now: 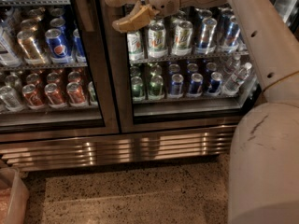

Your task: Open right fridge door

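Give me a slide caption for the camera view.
Open gripper poised high by the left edge of the closed right fridge door, rows of cans shelved behind its glass.

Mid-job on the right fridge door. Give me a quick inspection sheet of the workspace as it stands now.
Surface: speckled floor in front of the fridge.
Job's things: right fridge door looks shut, with cans and bottles shelved behind its glass.
Clutter: pale bin at the lower left edge.
Grippers: gripper open, high up by the door's left edge; contact cannot be told.
Cables: nothing seen.
Surroundings: left door with Pepsi and red cans behind it; steel vent grille beneath; robot arm and base at right.
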Tool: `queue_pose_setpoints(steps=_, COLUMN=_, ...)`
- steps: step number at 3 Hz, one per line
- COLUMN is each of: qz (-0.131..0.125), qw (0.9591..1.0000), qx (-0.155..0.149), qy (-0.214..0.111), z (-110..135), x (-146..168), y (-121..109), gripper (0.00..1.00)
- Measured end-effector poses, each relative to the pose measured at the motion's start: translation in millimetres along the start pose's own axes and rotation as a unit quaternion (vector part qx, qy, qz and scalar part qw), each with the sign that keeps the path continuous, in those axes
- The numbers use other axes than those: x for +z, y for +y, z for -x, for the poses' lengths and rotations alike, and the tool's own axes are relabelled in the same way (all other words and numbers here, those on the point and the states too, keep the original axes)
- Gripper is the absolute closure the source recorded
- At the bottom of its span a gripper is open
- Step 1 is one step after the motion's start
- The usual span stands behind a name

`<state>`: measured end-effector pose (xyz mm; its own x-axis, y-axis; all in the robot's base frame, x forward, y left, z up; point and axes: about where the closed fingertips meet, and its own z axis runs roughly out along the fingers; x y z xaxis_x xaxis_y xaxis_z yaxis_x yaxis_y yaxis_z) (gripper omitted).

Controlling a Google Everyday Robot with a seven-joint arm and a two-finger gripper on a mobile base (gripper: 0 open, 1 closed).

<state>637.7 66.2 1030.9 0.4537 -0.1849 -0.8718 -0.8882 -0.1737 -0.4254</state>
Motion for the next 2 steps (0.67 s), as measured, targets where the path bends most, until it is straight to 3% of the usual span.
queue_pose_setpoints(steps=2, qz=-0.064, qw=0.9955, qx=0.037, qy=0.060, z=-0.9, x=-30.4, y=20.9, gripper=0.35)
